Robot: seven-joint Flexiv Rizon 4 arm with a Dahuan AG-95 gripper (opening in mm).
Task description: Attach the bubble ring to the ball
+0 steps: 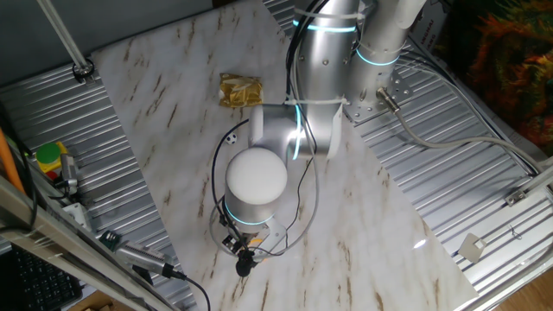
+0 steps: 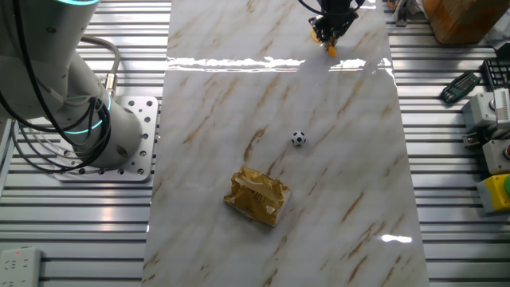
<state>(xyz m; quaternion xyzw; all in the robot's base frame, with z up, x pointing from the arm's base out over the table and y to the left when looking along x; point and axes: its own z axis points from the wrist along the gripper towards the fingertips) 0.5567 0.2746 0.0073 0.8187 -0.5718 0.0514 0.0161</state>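
One view shows the ball [image 2: 298,139] beside the arm, the other shows gripper [image 2: 330,37] clenched on bubble ring [image 2: 331,49].

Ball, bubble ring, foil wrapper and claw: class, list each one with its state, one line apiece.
ball: lying free on the marble, nothing touching it
bubble ring: orange piece hanging from the claw, far from the ball
gold foil wrapper: crumpled, lying beside the ball, apart
claw: shut on the bubble ring
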